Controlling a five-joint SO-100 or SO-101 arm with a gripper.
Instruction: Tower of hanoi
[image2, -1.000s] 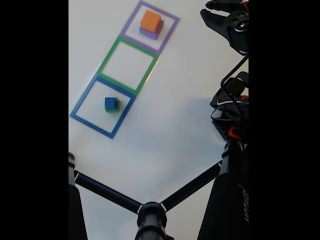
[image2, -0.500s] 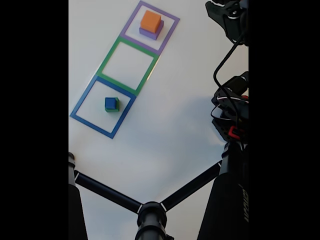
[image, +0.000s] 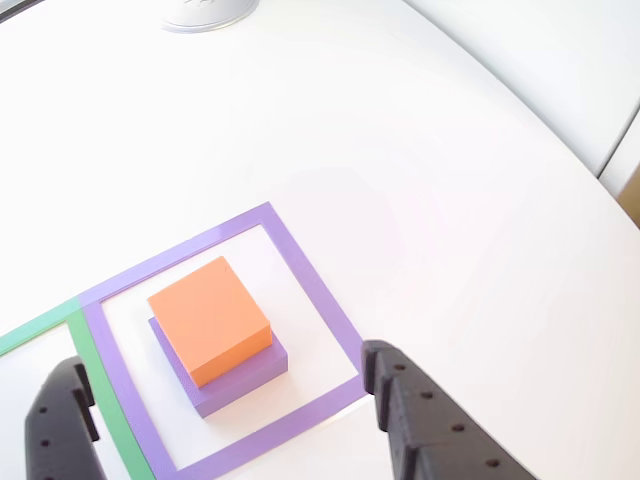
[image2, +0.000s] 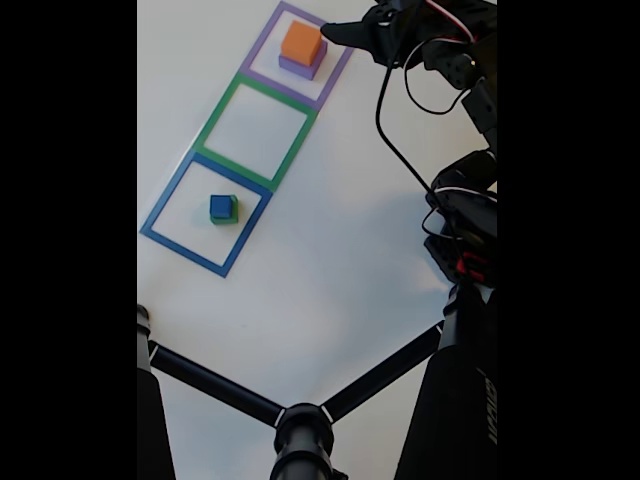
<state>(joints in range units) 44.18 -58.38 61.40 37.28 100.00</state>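
Note:
An orange block (image: 210, 315) sits on a wider purple block (image: 240, 378) inside the purple square outline (image: 300, 270); the stack also shows at the top of the fixed view, orange block (image2: 302, 42). My gripper (image: 222, 358) is open, with its two black fingers (image: 420, 420) spread either side of the stack and not touching it. In the fixed view my gripper (image2: 345, 35) reaches in from the right, just beside the stack. A small blue block (image2: 221, 205) rests on a green one in the blue square (image2: 160, 215). The green square (image2: 215, 115) holds nothing.
Black tripod legs (image2: 220, 390) cross the lower part of the fixed view, and the arm's base with cables (image2: 460, 220) stands at the right. A round white base (image: 210, 12) sits at the table's far edge. The curved table edge (image: 560, 150) runs along the right.
The arm has swung left from the upper right corner of the fixed view. The gripper now sits by the orange and purple stack. The blocks have not moved.

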